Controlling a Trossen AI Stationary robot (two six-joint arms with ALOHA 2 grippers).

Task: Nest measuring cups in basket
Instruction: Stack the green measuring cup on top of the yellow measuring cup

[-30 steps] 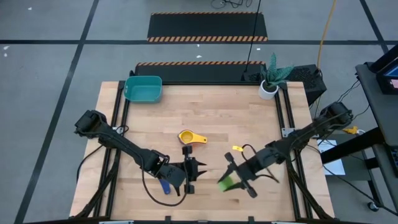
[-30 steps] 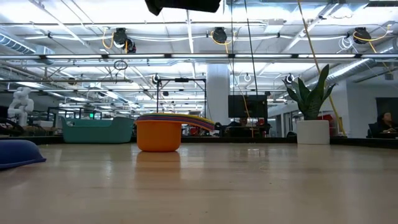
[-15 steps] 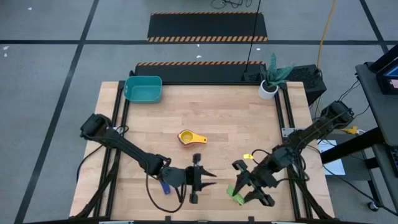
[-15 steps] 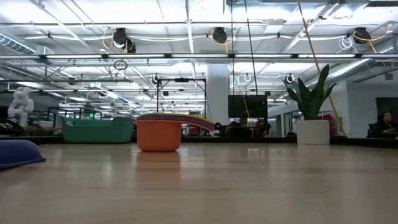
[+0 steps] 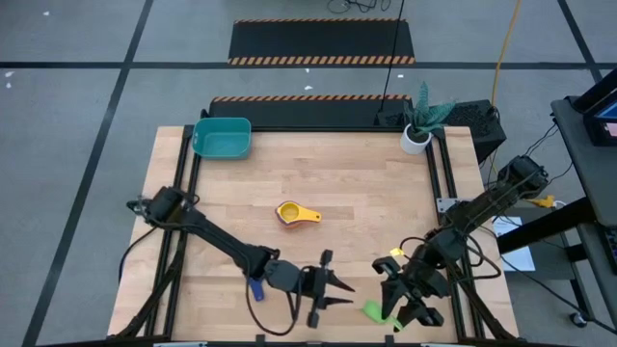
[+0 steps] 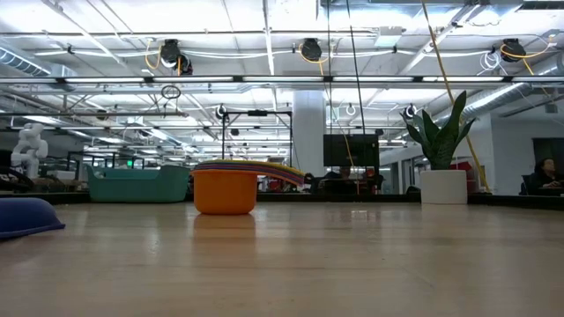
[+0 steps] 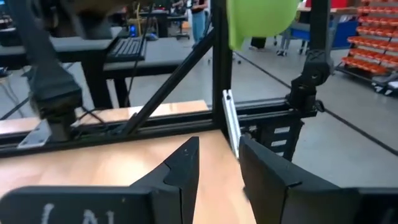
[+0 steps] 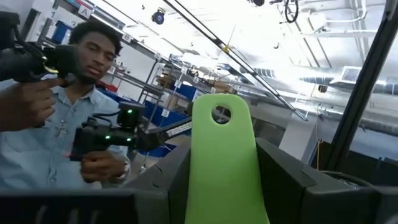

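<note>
A green measuring cup point(image 5: 372, 311) is held off the table near the front right by my right gripper point(image 5: 388, 308), which is shut on it. My left gripper point(image 5: 337, 292) points level toward the table's right edge, open, with nothing between its fingers point(image 7: 184, 167). The green cup point(image 7: 258, 22) shows ahead of it and higher. A dark blue cup point(image 5: 255, 289) lies on the table beside the left arm. A nested stack with an orange cup point(image 5: 288, 213) outermost stands mid-table on its base. The teal basket point(image 5: 223, 137) sits at the far left corner. My right gripper pinches the green cup between its two fingers, one on each long side of the flat handle point(image 8: 219, 168). The handle runs along the fingers and sticks out ahead of them, its end with the hole point(image 8: 221, 114) free. The gripper slants upward; the cup is clear of the table.
A white plant pot point(image 5: 415, 139) stands at the far right corner. In the low view the orange stack point(image 6: 225, 189), the basket point(image 6: 138, 183) and the blue cup point(image 6: 25, 217) show on the tabletop. A person point(image 8: 81, 93) stands beyond the table, holding a device.
My left gripper has moved toward the table's right edge and turned somewhat, still pointing right. My right gripper has carried the green cup toward the near right corner, rising and tipping upward. The cup has stayed in its hold.
</note>
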